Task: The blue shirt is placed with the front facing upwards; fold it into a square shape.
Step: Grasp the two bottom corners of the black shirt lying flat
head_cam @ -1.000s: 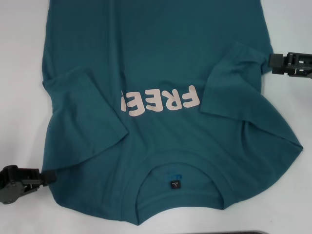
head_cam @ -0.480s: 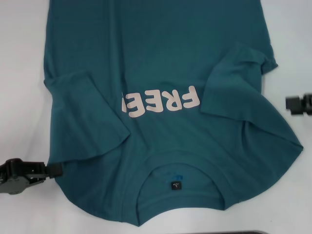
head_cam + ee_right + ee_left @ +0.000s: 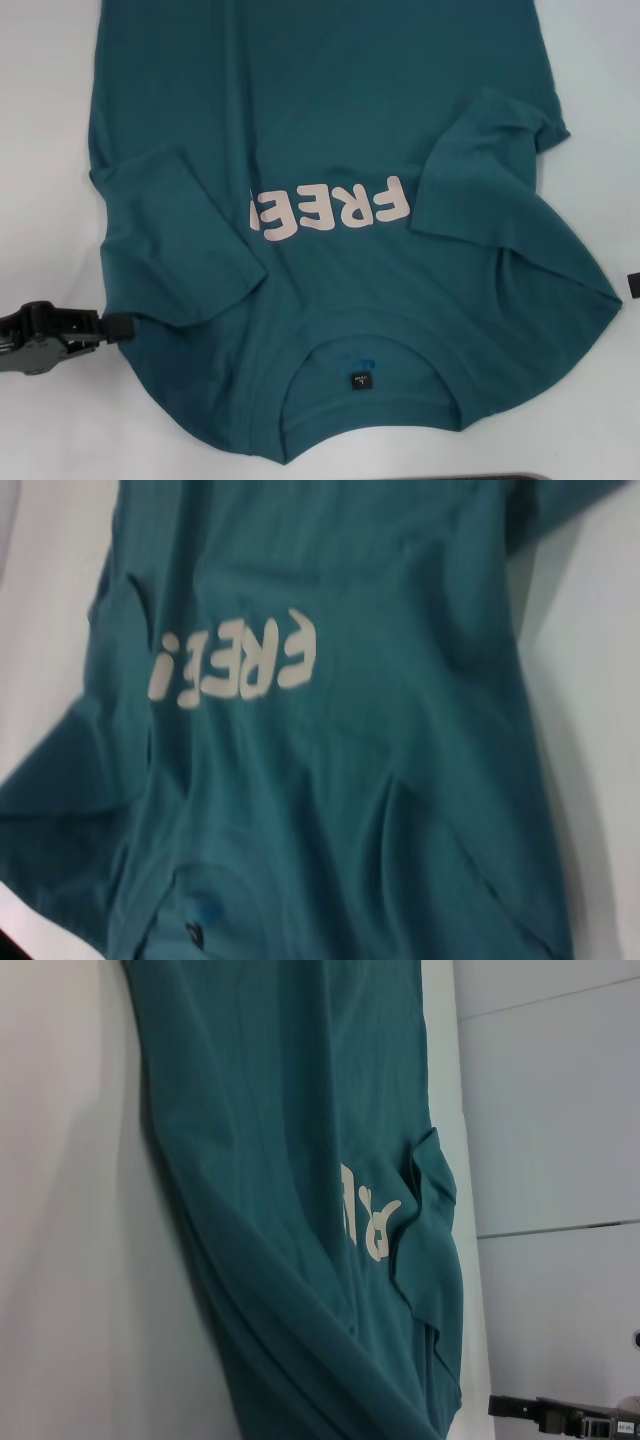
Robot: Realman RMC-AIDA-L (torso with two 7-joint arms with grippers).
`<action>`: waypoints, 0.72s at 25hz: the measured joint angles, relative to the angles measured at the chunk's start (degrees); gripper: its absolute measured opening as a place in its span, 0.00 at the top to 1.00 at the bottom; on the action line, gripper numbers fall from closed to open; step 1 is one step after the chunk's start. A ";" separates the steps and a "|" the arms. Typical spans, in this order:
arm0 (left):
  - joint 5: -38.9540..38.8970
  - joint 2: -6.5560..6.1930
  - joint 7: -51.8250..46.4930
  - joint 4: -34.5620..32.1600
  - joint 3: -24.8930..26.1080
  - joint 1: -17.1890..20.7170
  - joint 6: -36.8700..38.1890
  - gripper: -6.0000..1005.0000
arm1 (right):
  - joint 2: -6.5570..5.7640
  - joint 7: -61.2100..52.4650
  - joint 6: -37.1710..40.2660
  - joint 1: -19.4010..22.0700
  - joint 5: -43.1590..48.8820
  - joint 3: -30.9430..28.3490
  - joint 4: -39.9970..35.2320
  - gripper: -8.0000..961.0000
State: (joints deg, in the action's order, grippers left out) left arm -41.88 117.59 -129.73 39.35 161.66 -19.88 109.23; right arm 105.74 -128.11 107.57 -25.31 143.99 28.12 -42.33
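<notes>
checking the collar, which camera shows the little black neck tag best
The head view: the neck tag lies unobstructed inside the blue shirt collar. The right wrist view catches it only at the picture's edge; the left wrist view misses it.

A white desk carries the blue shirt, which lies spread front up, collar nearest the robot. Both short sleeves are folded in over the chest, beside the pale letters "FREE".
</notes>
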 joint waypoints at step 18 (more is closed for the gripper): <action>-0.13 -0.09 -0.50 -0.14 0.38 -0.26 -0.90 0.99 | 2.55 -0.39 -4.82 -0.31 2.66 0.01 0.67 0.11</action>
State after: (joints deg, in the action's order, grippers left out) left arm -42.02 117.50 -130.23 39.21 162.04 -20.14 108.34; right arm 108.29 -128.50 102.75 -25.62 146.65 28.14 -41.66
